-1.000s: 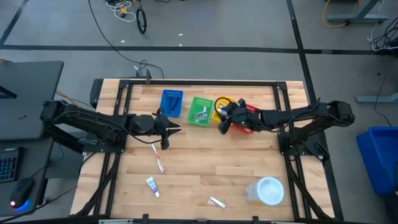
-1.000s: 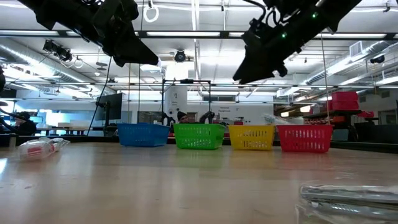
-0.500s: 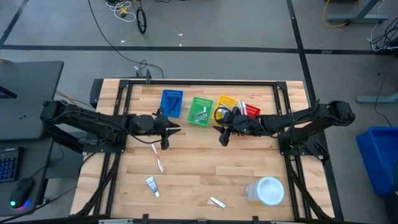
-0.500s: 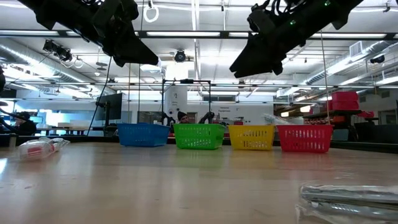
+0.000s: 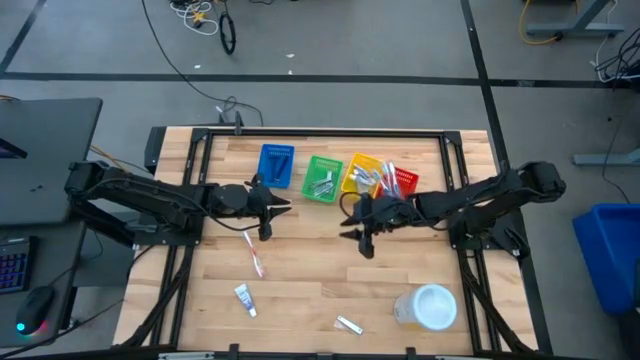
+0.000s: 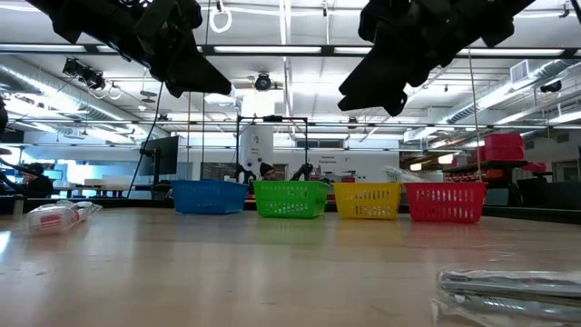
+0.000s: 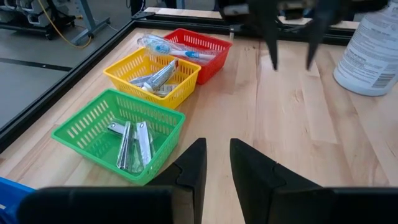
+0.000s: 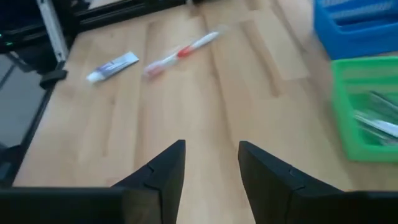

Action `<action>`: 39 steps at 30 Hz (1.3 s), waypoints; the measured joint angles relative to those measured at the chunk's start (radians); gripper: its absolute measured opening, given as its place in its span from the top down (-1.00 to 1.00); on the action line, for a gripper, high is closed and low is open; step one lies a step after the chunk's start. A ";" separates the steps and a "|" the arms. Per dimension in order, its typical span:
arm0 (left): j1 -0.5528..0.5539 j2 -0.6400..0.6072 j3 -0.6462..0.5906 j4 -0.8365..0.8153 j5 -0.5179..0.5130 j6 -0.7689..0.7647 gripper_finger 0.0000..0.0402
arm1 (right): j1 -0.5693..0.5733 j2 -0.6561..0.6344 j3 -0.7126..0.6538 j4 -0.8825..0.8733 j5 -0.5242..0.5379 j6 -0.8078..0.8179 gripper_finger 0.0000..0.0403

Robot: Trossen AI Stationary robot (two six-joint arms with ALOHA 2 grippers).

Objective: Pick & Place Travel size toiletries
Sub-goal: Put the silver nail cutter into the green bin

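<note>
A pink-and-white toothbrush (image 5: 256, 262), a small white tube (image 5: 245, 298) and a small wrapped item (image 5: 349, 324) lie flat on the wooden table; the toothbrush (image 8: 180, 53) and tube (image 8: 112, 65) also show in the right wrist view. My right gripper (image 5: 362, 243) hangs open and empty above the table's middle, in front of the yellow basket; its fingertips (image 8: 211, 149) stand apart. My left gripper (image 5: 283, 206) hovers in front of the blue basket (image 5: 277, 165), empty, with a narrow gap between its fingers (image 7: 217, 146).
Blue, green, yellow (image 5: 362, 172) and red (image 5: 398, 180) baskets stand in a row at the far side, the last three holding toiletries. A large round translucent container (image 5: 430, 306) stands near the front right. Bare wood lies between the grippers and the loose items.
My right gripper has moved from above the yellow and red baskets toward the table's near edge and now hangs over the table's middle. The toiletries in the red basket now show.
</note>
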 joint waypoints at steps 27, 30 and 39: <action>0.000 0.000 0.000 -0.002 0.041 -0.056 0.61 | 0.304 0.529 0.869 -0.856 -0.102 0.206 -0.04; -0.001 0.000 0.000 -0.002 0.058 -0.075 0.61 | 0.331 0.586 0.898 -0.912 -0.186 0.281 -0.04; -0.001 0.000 -0.019 0.004 0.077 -0.107 0.61 | 0.437 0.712 0.898 -0.910 -0.332 0.522 -0.05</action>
